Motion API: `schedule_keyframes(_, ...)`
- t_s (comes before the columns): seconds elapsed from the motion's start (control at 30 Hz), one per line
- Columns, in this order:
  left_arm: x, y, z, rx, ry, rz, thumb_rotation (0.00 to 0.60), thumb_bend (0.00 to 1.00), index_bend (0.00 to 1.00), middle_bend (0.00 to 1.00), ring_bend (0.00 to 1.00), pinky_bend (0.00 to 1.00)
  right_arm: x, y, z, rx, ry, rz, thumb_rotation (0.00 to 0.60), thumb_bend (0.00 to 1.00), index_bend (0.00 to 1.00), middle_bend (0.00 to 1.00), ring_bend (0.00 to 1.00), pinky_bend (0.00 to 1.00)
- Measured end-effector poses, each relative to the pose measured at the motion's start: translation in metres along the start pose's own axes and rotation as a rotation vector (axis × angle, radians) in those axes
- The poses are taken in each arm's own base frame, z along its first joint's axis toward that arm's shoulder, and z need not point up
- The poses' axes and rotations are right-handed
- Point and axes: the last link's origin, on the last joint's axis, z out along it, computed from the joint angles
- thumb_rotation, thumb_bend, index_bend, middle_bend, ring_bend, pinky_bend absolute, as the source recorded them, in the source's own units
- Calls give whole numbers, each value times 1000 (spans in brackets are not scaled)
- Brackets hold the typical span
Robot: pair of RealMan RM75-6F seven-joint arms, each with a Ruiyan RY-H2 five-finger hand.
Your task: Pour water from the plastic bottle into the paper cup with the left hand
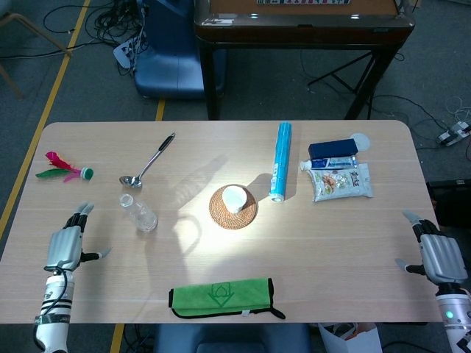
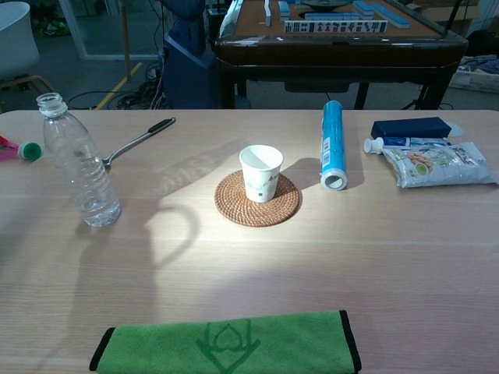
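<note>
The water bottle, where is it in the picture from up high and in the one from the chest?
Head view: the plastic bottle stands left of centre, just below the spoon's bowl, apart from the left hand.
Chest view: the bottle stands upright at the far left, cap off; no hand shows.
Shared landmark: the paper cup on its round woven coaster, to the bottle's right in both views.
</note>
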Motion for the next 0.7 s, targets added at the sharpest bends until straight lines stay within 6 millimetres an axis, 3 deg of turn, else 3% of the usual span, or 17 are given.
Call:
schedule_keyframes(0.2,13,-24,-23,-42,32,106,600,0,99,51,187,376,-1,-1,0,1,4,-14,600,0,128,184,162,400)
schedule_keyframes(0.43,17,-38,-43,-146,65,237,600,0,360,242,294,419,-1,-5,-3,14,21,-33,600,0,174,200,162,400)
schedule_keyframes(0.7,14,-48,-71,-172,56,376,600,0,442,338,355,432,-2,-8,-5,8,28,-61,600,0,189,202,162,400)
